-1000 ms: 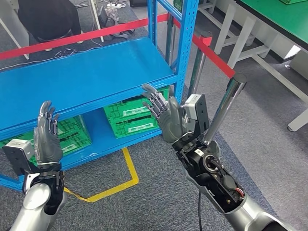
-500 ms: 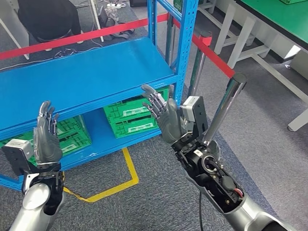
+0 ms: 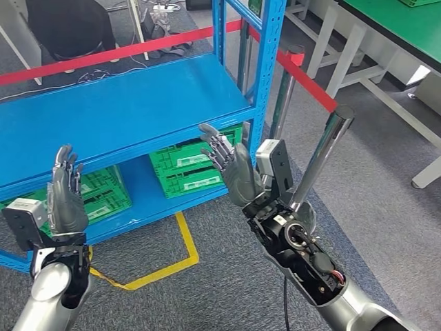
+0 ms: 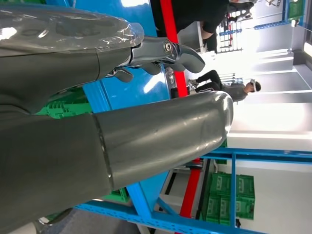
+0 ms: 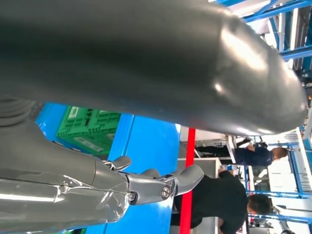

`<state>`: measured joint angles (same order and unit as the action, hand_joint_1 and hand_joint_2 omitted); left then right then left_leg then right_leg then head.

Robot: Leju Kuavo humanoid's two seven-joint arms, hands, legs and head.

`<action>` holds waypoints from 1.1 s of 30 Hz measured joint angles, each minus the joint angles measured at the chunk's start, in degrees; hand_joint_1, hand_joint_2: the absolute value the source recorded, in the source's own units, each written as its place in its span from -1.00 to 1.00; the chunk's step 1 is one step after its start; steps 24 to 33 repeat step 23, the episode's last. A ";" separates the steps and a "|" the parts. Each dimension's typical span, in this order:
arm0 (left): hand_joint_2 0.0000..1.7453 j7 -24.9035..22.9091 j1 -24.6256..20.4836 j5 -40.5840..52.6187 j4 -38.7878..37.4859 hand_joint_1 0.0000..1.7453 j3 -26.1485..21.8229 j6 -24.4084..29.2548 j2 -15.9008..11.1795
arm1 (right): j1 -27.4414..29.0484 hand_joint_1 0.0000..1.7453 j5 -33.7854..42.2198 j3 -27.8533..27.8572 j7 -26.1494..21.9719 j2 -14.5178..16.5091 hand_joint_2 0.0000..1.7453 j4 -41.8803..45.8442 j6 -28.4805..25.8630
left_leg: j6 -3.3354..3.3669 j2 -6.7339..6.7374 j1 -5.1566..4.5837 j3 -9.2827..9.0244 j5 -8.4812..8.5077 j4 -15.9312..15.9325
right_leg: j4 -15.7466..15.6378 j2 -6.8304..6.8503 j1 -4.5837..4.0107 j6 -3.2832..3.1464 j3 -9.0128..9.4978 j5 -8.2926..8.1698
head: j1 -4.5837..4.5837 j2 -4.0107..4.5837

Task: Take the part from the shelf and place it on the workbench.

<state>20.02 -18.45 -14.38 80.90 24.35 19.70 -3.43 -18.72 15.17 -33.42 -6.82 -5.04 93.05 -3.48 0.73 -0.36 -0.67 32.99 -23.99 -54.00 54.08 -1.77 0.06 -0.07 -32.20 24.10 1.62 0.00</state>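
Left robot hand (image 3: 66, 200): lower left of the head view, raised upright on its silver arm, palm facing the shelf, fingers apart and extended, holding nothing. In the left wrist view (image 4: 110, 97) the thick grey thumb and the darker fingers stand apart with nothing between them.

Right robot hand (image 3: 232, 167): centre of the head view, raised in front of the shelf's right corner post, fingers spread and pointing toward upper left, empty. In the right wrist view (image 5: 140, 146) thumb and fingers are likewise parted, nothing held.

Blue shelf (image 3: 125, 103): upper left and centre of the head view; the broad upper deck shows bare blue. Which item is the part cannot be told from these views; neither robot hand holds it.

Green crates: one (image 3: 195, 165) on the lower deck at centre, just behind the right robot hand; another (image 3: 104, 193) on the same deck at left, just beside the left robot hand.

Surface, green-topped, white-legged (image 3: 416, 34): upper right corner, well apart from both robot hands.

Red barrier tape (image 3: 119, 49): runs across the upper part of the frame behind the shelf and on to a chrome post (image 3: 325, 152) right of centre.

Yellow floor marking (image 3: 171, 265): on grey carpet, bottom centre.

Person in dark clothing (image 3: 70, 27): upper left, behind the tape.
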 joint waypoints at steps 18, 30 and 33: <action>-1.00 0.31 -0.39 0.13 0.45 -1.00 -0.05 -1.50 -0.04 | -0.58 -1.00 -0.09 -0.10 -0.05 0.38 -1.00 -1.26 0.11 | -2.67 -2.95 1.98 -0.51 -1.17 -0.81 | 1.75 -0.31 1.45 0.84 -0.68 0.41 | 1.05 0.00; -1.00 0.44 -0.88 0.13 0.40 -1.00 -0.09 -1.71 -0.09 | -0.99 -1.00 -0.09 -0.11 -0.05 0.48 -1.00 -1.42 0.11 | -3.28 -0.13 1.83 8.22 -7.36 -16.80 | 1.57 2.03 1.00 -0.47 -0.35 0.73 | -0.48 0.00; -1.00 0.44 -0.88 0.13 0.40 -1.00 -0.09 -1.71 -0.09 | -0.99 -1.00 -0.09 -0.11 -0.05 0.48 -1.00 -1.42 0.11 | -3.28 -0.13 1.83 8.22 -7.36 -16.80 | 1.57 2.03 1.00 -0.47 -0.35 0.73 | -0.48 0.00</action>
